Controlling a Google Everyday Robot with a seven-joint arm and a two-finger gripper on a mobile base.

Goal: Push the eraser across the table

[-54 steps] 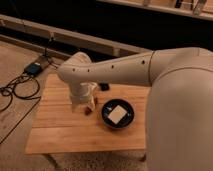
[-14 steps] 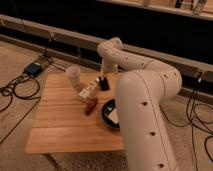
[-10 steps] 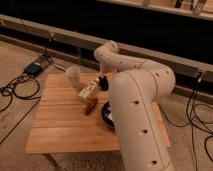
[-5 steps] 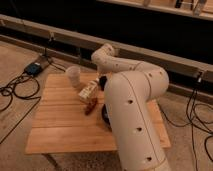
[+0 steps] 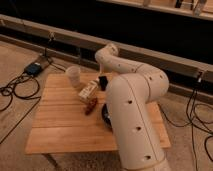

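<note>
Camera view shows claw (image 5: pixel 102 83) low over table (image 5: pixel 60 125) beside white-and-tan box (image 5: pixel 88 91).

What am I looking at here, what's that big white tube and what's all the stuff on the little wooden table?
The big white tube is a robot arm: it rises at the lower right, loops toward the far edge and bends down again. Its tip is the gripper, the robot's hand, low over the far side of the wooden table, right beside a white-and-tan box. The single camera looks down on the table past the arm. Also there: a white cup, a slim reddish-brown piece and a black bowl half hidden by the arm. The small black thing on the table by the box may be the eraser; I cannot tell whether anything is held.
</note>
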